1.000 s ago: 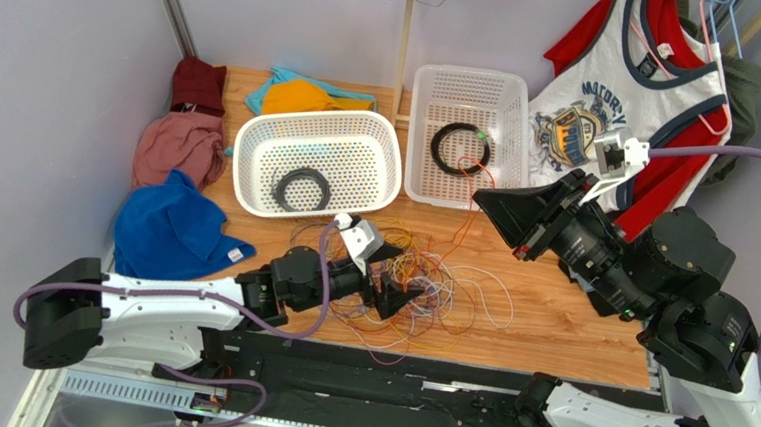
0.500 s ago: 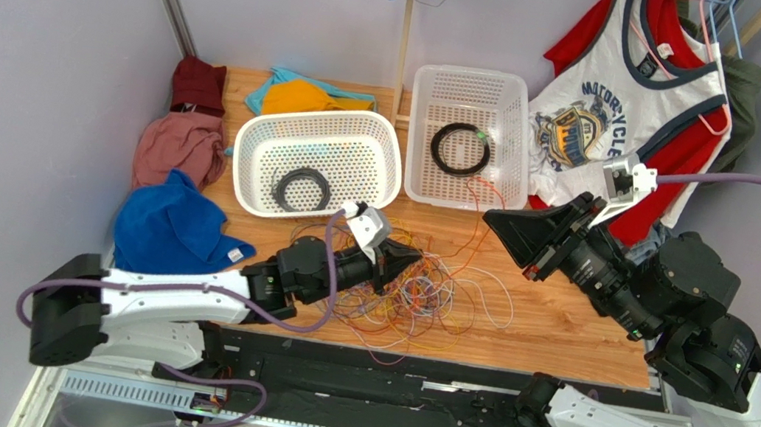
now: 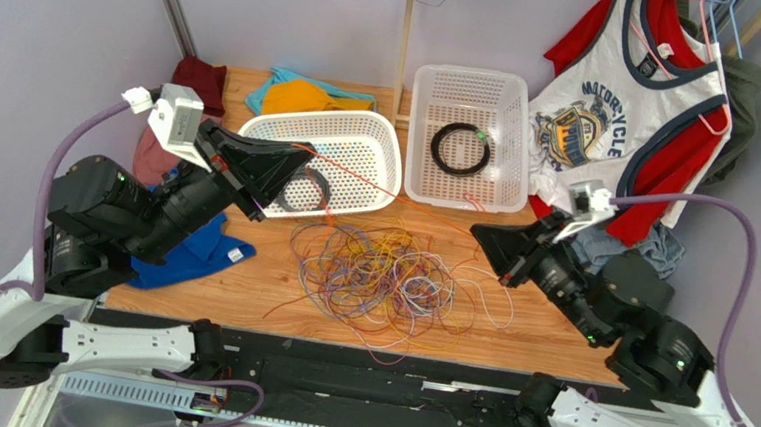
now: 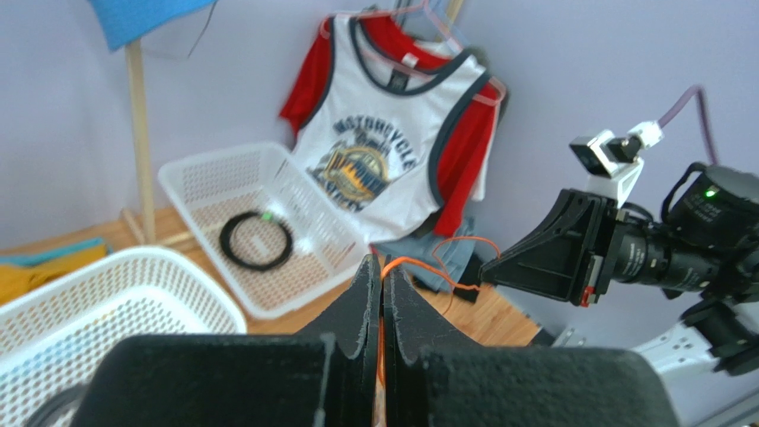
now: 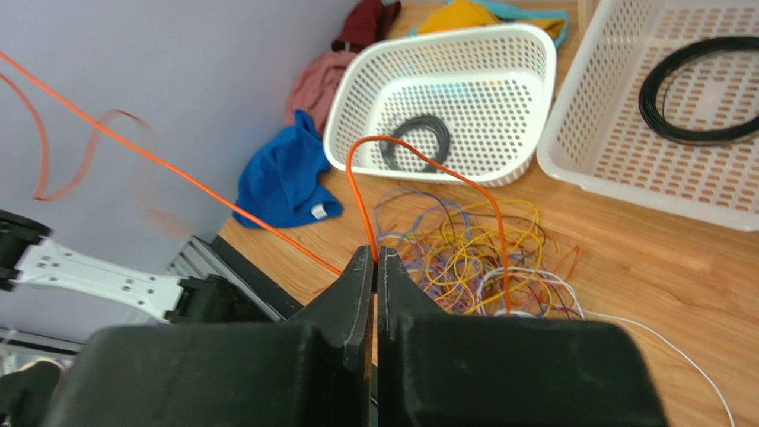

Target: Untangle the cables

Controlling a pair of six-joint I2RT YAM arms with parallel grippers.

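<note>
The cables (image 3: 376, 274) lie as a loose tangle of yellow, orange, purple and white wires on the wooden table (image 3: 559, 328). One orange cable (image 3: 357, 175) is drawn out of it and spans the air between both grippers. My left gripper (image 3: 303, 158) is raised over the left basket and shut on one end of the orange cable (image 4: 428, 267). At the right, my right gripper (image 3: 478, 231) is shut on the same orange cable (image 5: 419, 156), which loops up from its jaws above the tangle (image 5: 472, 258).
A white basket (image 3: 384, 141) with a black coil (image 3: 304, 190) stands behind the tangle. A second basket (image 3: 414, 129) holds another black coil (image 3: 460, 148). Clothes (image 3: 176, 146) pile at the left edge. A tank top (image 3: 635, 104) hangs at the back right.
My left gripper shut on the orange cable above the tangle, then rose up and to the left, pulling it out. My right gripper moved lower and slightly left, still shut.
</note>
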